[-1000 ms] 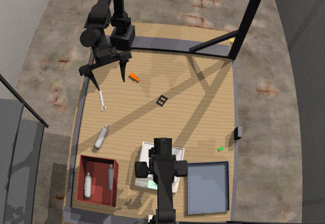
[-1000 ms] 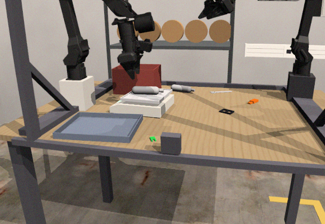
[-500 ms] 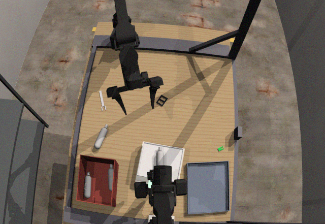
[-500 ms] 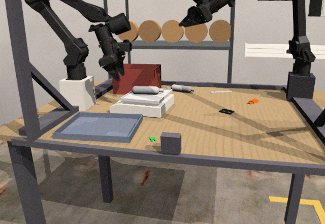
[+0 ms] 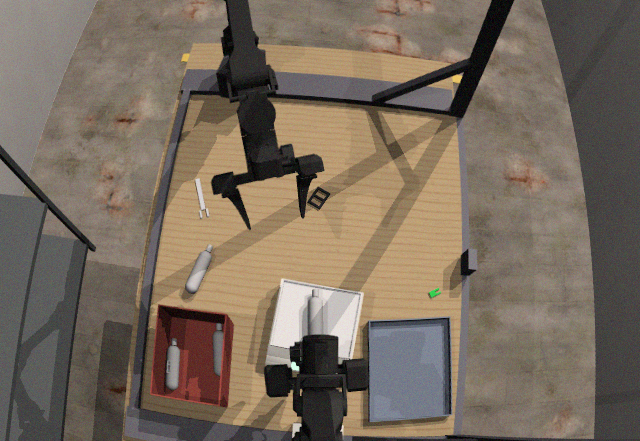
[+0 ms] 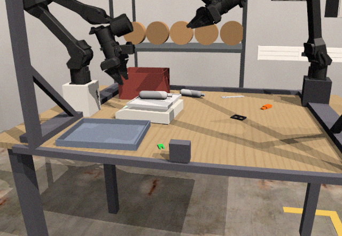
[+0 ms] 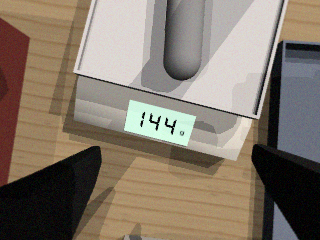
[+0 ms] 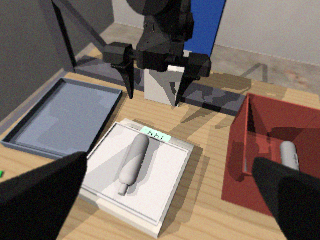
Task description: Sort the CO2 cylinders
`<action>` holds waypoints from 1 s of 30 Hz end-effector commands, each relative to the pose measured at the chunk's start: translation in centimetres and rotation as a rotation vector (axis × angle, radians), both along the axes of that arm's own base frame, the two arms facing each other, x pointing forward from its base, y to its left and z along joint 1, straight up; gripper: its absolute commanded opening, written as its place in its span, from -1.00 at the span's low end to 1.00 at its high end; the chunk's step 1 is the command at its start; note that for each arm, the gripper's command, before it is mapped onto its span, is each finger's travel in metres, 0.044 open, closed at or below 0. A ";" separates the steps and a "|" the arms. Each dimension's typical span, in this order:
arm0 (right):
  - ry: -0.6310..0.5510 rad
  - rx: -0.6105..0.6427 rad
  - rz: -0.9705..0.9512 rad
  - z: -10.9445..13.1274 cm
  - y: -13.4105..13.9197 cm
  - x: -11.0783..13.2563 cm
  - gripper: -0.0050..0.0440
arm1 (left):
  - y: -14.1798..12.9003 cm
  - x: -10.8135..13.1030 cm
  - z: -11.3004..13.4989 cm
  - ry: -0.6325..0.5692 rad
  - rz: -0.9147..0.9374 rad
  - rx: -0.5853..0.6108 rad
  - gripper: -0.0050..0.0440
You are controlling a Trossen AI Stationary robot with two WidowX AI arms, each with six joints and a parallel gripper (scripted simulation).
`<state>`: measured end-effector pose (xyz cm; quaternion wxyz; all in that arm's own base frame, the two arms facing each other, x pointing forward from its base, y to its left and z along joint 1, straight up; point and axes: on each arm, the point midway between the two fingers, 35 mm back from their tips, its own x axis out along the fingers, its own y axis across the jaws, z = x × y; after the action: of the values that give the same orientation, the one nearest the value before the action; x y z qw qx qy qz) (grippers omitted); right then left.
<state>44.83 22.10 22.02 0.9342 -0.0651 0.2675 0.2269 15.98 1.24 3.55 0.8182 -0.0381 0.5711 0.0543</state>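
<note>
A grey cylinder (image 5: 314, 312) (image 6: 153, 94) (image 7: 183, 45) (image 8: 134, 160) lies on the white scale (image 5: 289, 296) (image 6: 149, 115) (image 7: 115, 30). The display (image 7: 160, 123) reads 144 g; no stamp is legible. Another cylinder (image 5: 199, 271) (image 6: 192, 92) lies on the table behind the red bin (image 5: 192, 311) (image 6: 143, 84). Two cylinders (image 5: 172, 366) (image 5: 218, 348) are in the bin. The blue-grey tray (image 5: 408, 369) (image 6: 105, 134) (image 8: 65, 117) is empty. My left gripper (image 6: 124, 81) (image 7: 176, 152) (image 8: 153, 101) is open above the scale's display side. My right gripper (image 5: 276, 222) (image 6: 188, 26) (image 8: 171, 162) is open and empty, high above the table.
A white fork-ended tool (image 5: 200, 196) (image 6: 232, 97), a black frame (image 5: 318, 198), an orange piece (image 6: 266, 106) and a green clip (image 5: 434, 293) (image 6: 161, 146) lie on the table. A grey block (image 5: 468, 262) (image 6: 179, 150) stands at its edge.
</note>
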 end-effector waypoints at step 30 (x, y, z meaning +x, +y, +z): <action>-0.016 0.007 0.058 -0.8 -4.2 -12.7 1.00 | 0.4 13.8 -0.7 0.067 -0.083 -0.007 0.25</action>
<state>32.78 18.03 20.87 0.9288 -0.0709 0.2639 0.2504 28.34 1.54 2.99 0.7984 -0.0173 0.6015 0.0230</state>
